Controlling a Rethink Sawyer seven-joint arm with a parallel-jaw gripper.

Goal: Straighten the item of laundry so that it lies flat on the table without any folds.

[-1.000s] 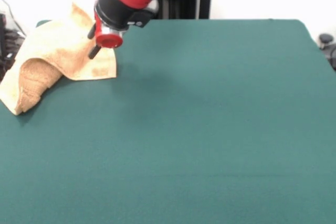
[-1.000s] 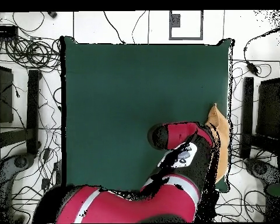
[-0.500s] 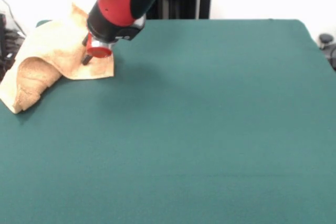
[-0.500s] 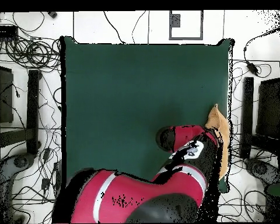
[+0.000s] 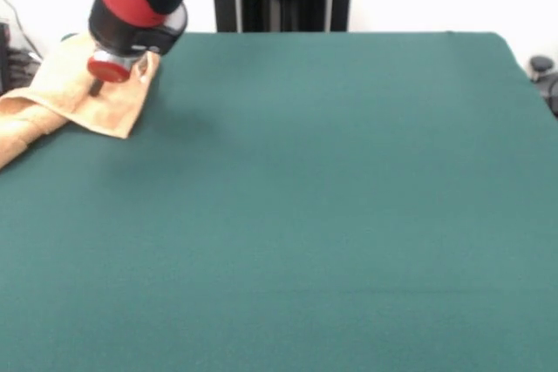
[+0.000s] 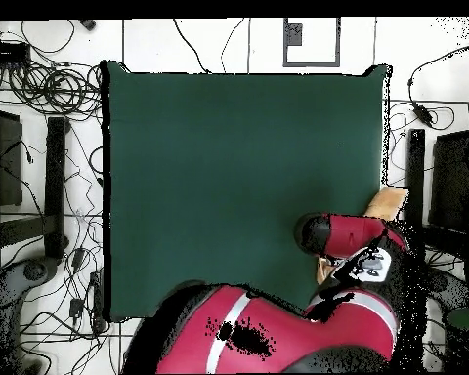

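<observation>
Moved since half a second ago: arm and pincer swung toward the surface's corner, dragging the towel along; it now lies lower and partly hangs off the edge, still folded. Pincer sits down on the towel; can't tell whether it grips. Overhead, towel pokes past the edge.

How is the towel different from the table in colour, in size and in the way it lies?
The towel is tan, while the table is dark green. The towel is small and sits at one corner, partly over the edge; the table is far larger and fills most of the front view. The towel is rumpled, with a fold at its outer end, whereas the table's cover lies smooth and flat. Both have a soft, matte, cloth-like surface.
</observation>
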